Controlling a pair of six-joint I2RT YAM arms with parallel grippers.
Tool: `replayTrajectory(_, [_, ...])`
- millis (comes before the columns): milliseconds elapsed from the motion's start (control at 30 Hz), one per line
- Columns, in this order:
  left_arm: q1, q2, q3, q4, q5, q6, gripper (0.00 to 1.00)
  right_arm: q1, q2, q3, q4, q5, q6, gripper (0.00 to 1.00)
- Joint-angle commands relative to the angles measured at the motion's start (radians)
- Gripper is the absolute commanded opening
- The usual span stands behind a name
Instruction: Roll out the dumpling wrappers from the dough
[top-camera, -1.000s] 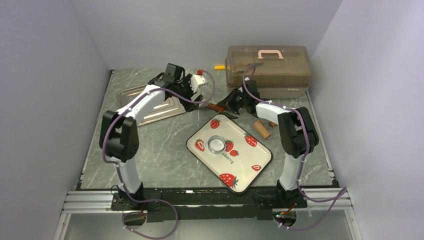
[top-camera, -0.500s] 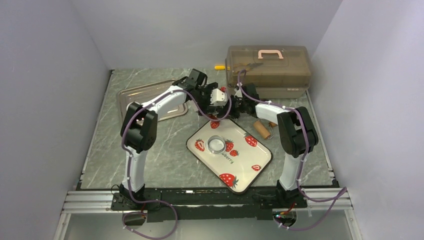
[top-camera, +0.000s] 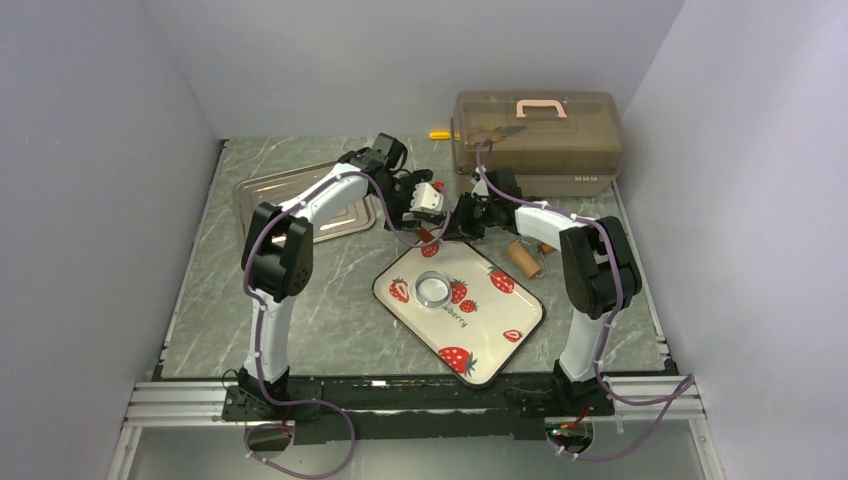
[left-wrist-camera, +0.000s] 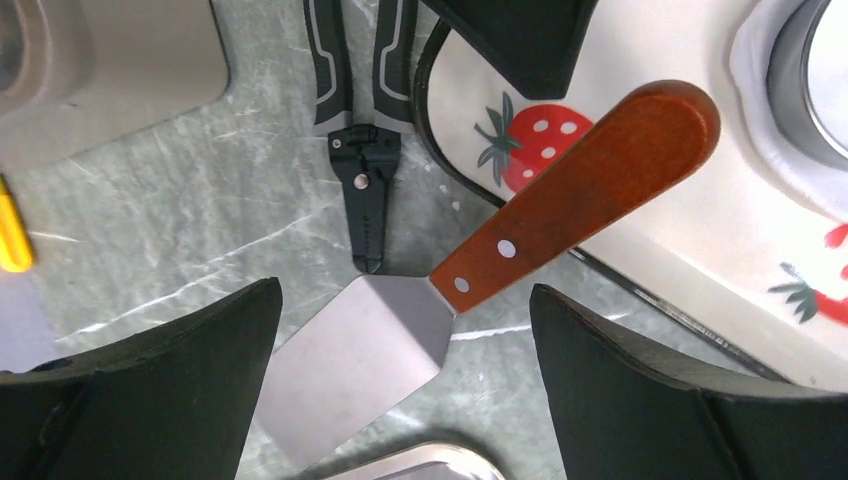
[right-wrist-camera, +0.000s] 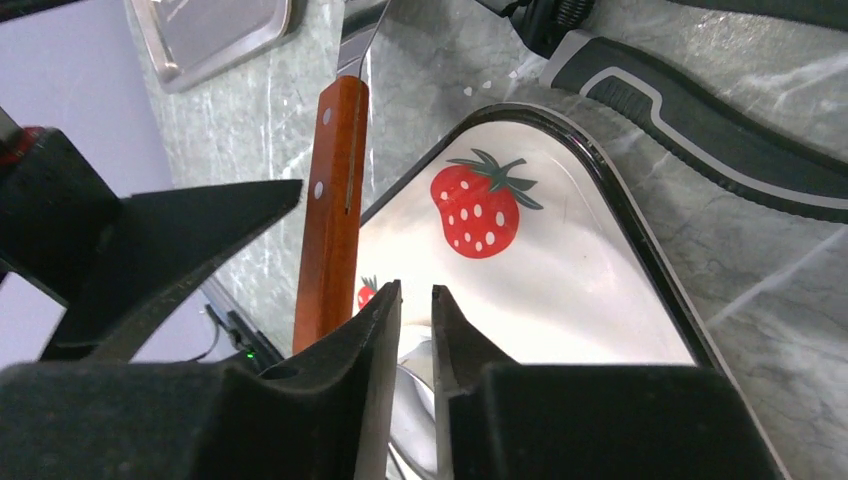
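Left tool (left-wrist-camera: 405, 292) off metal tray (top-camera: 268, 188), now wide above spatula (left-wrist-camera: 580, 190).

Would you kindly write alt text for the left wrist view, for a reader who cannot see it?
The open left gripper hovers over a wooden-handled scraper lying across the rim of the strawberry tray, black pliers beside it.

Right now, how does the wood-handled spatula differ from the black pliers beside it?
The spatula has a brown wooden handle and flat metal blade; the pliers are black and grey. The spatula's handle crosses the rim of the strawberry tray; the pliers lie on the table beside it. Neither is held.
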Motion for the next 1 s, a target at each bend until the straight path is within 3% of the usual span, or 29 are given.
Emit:
replayTrajectory(0, [-0.015,0.013,0.069,-0.117,-0.03,0.159,1.0,-0.003,-0.078,0.01,-0.035,0.03,-0.067,0.23])
replayTrajectory(233, [-0.037,0.093,0.107,-0.094,-0.089,0.163,0.99,-0.005,-0.102,0.017,-0.06,0.045,-0.081,0.33])
replayTrajectory(333, [-0.038,0.116,0.123,-0.082,-0.097,0.151,0.91,-0.007,-0.125,0.024,-0.095,0.075,-0.095,0.38])
replayTrajectory(400, [-0.038,0.123,0.125,-0.075,-0.099,0.145,0.78,-0.011,-0.14,0.03,-0.135,0.111,-0.095,0.41])
replayTrajectory(500, [-0.039,0.12,0.112,-0.039,-0.103,0.12,0.49,-0.021,-0.192,0.001,-0.131,0.143,-0.085,0.5])
replayTrajectory(533, [-0.039,0.115,0.108,-0.024,-0.102,0.105,0.35,-0.023,-0.212,-0.011,-0.117,0.156,-0.08,0.53])
replayTrajectory(567, [-0.04,0.107,0.101,0.002,-0.107,0.072,0.1,-0.024,-0.231,-0.017,-0.119,0.17,-0.079,0.55])
replayTrajectory(600, [-0.043,0.094,0.093,0.049,-0.12,0.007,0.0,-0.026,-0.244,-0.016,-0.131,0.187,-0.079,0.55])
replayTrajectory(767, [-0.046,-0.008,0.031,0.232,-0.164,-0.269,0.0,-0.029,-0.322,-0.029,-0.108,0.248,-0.073,0.57])
replayTrajectory(833, [-0.048,-0.054,-0.012,0.324,-0.208,-0.394,0.0,-0.03,-0.371,-0.054,-0.042,0.253,-0.048,0.58])
replayTrajectory(967, [-0.063,-0.111,-0.023,0.359,-0.236,-0.552,0.0,-0.015,-0.44,-0.099,0.127,0.275,0.014,0.58])
